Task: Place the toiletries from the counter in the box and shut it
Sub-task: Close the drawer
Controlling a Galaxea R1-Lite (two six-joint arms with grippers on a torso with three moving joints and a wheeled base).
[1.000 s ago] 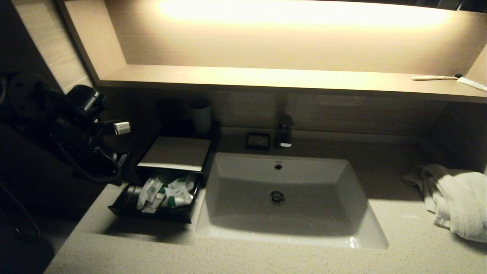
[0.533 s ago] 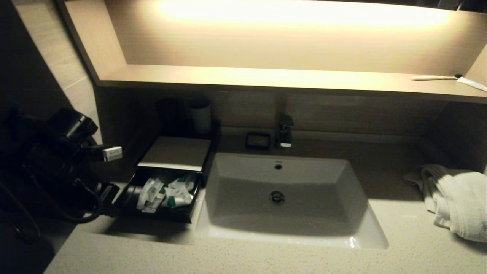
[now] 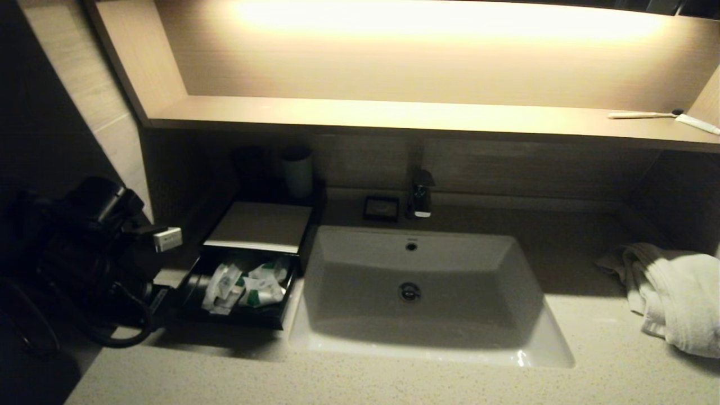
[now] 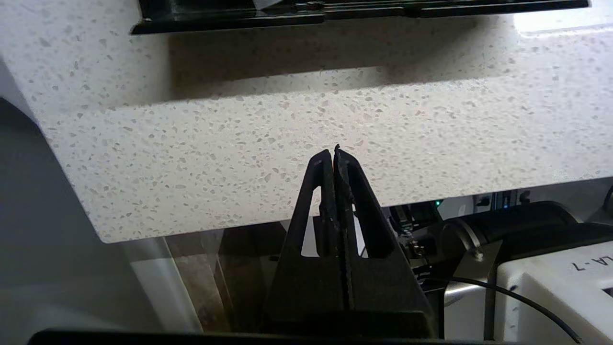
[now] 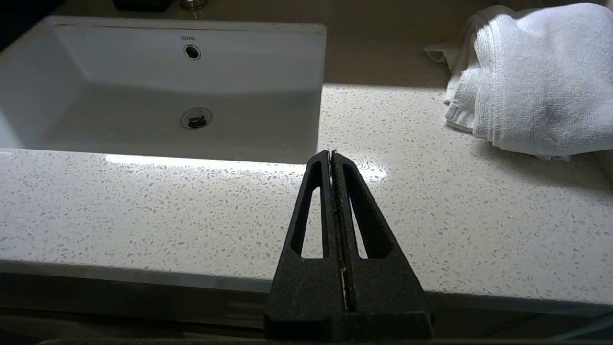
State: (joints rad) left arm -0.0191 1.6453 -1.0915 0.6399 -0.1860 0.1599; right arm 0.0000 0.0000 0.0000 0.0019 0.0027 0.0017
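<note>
beside the counter (image 3: 394,382), at its left end, you see the left gripper (image 4: 335,149) has dropped lower than a second ago, clenched on nothing. the box (image 3: 259,225) sits left of the basin (image 3: 427,343), drawer out, toiletries (image 3: 242,287) heaped inside. right gripper (image 5: 331,153) parked, clenched.

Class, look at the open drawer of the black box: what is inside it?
The drawer holds wrapped white sachets with green marks, piled together. Its back part lies under the box's cream top, so anything there is hidden.
</note>
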